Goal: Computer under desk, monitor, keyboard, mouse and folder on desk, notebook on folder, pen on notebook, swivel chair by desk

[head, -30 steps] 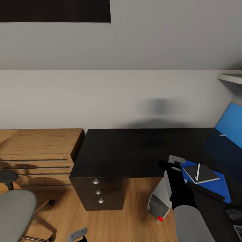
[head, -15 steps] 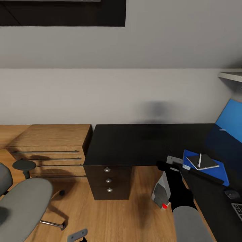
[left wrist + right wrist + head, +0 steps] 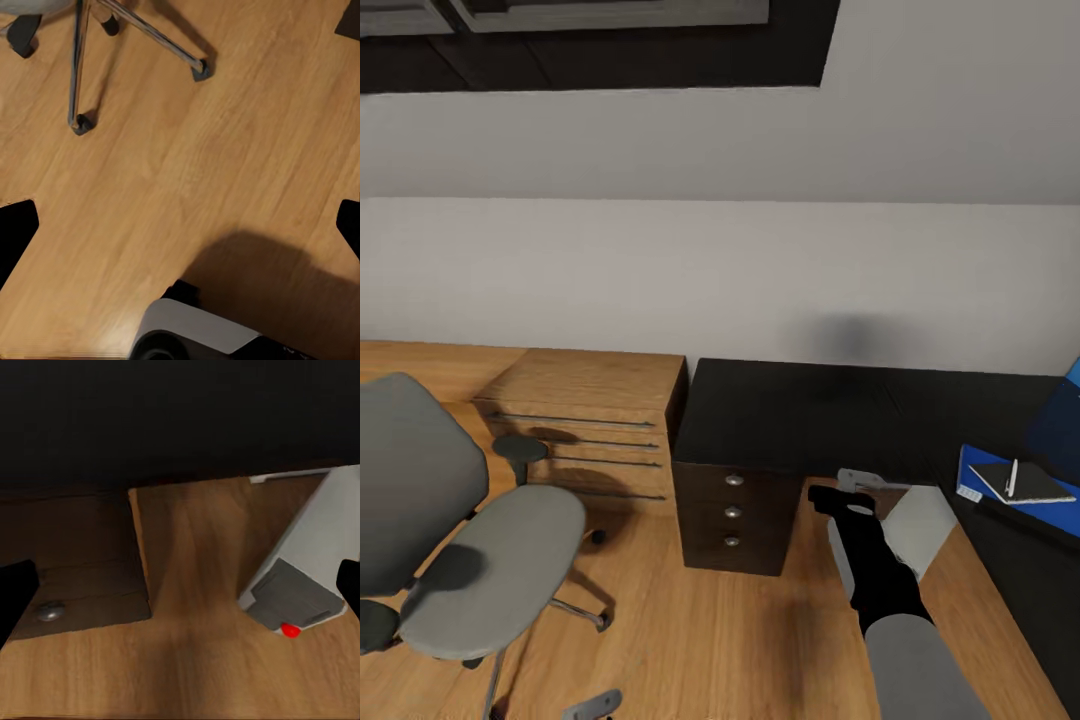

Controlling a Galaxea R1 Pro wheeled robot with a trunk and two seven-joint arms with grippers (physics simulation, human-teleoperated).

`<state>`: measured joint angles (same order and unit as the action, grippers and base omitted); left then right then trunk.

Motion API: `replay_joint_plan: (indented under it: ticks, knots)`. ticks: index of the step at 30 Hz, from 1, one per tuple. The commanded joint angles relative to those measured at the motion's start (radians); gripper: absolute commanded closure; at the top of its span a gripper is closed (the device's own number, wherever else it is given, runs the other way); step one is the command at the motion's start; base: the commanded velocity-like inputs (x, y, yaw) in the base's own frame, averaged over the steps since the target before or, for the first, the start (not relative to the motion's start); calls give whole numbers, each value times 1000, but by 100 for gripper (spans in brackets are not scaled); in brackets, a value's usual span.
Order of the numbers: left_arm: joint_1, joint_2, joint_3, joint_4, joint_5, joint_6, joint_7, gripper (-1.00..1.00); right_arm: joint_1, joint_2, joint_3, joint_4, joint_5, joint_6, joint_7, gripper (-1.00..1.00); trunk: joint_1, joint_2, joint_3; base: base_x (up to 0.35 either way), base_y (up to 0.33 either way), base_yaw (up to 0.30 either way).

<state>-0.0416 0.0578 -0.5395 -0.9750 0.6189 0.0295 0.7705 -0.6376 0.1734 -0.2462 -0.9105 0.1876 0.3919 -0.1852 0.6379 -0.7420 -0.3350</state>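
Note:
The swivel chair [image 3: 500,570] stands on the floor at the left, apart from the black desk [image 3: 830,415]; its metal legs and casters [image 3: 75,120] lie below my open left gripper [image 3: 180,229]. The blue folder [image 3: 985,475] lies at the desk's right end with the notebook [image 3: 1032,485] on it and the pen [image 3: 1012,477] on top. The computer [image 3: 920,525] [image 3: 307,574] leans under the desk, red light showing. My right gripper [image 3: 180,583] hangs open and empty in front of it, near the desk's front edge. Keyboard and mouse are out of view.
A light wooden drawer chest [image 3: 595,425] stands against the desk's left end. The desk's dark drawer unit [image 3: 735,510] has round silver knobs [image 3: 49,611]. The monitor's blue screen is at the far right. Open wooden floor lies between chair and desk.
The camera has swung left, so the whole scene has shifted right and more of the chair now shows. The folder, notebook and pen have kept their place on the desk.

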Motion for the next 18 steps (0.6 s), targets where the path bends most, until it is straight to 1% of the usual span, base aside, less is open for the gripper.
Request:
replay_joint_plan:
  ticks: [1,2,4,5,9,12,13,14,15,17,18]
  knots:
    - [-1,1,-5,-1,4,3,8,-100,-1,1,7,7,10,-4,2,-100,0,-1,-1,-65,40,277]
    - [-1,0,-4,0,3,3,8,-100,-1,1,24,25,10,-31,0,-100,0,-1,-1,-42,25,278]
    - [-1,0,-4,0,2,3,8,-100,-1,1,38,40,10,-59,-2,-100,0,-1,-1,-30,18,279]
    - [-1,0,-3,0,3,3,9,-100,-1,1,48,51,10,-85,-3,-100,-4,6,2,-17,10,279]
    - [-1,0,-1,1,3,3,9,-100,12,1,59,64,9,-123,-3,-100,-19,34,14,-9,6,257]
    - [-1,0,-1,1,4,3,8,-100,52,1,62,64,9,-156,-2,-100,-31,55,24,-3,2,113]
    - [-1,0,0,2,4,5,7,-100,111,1,64,62,11,-232,-4,-100,-34,62,27,-1,0,29]
    - [-1,0,0,2,5,7,7,-100,135,1,64,62,13,-266,-5,-100,-38,69,30,0,0,19]
    - [-1,0,0,2,5,7,7,-100,135,1,64,62,13,-266,-5,-100,-42,76,33,0,0,19]
    - [-2,0,1,3,8,11,5,-100,180,1,64,61,17,-306,-6,-100,-50,90,39,0,0,10]
    - [-1,1,2,32,11,16,-21,-100,259,1,63,64,20,-380,-5,-100,-54,97,43,0,0,2]
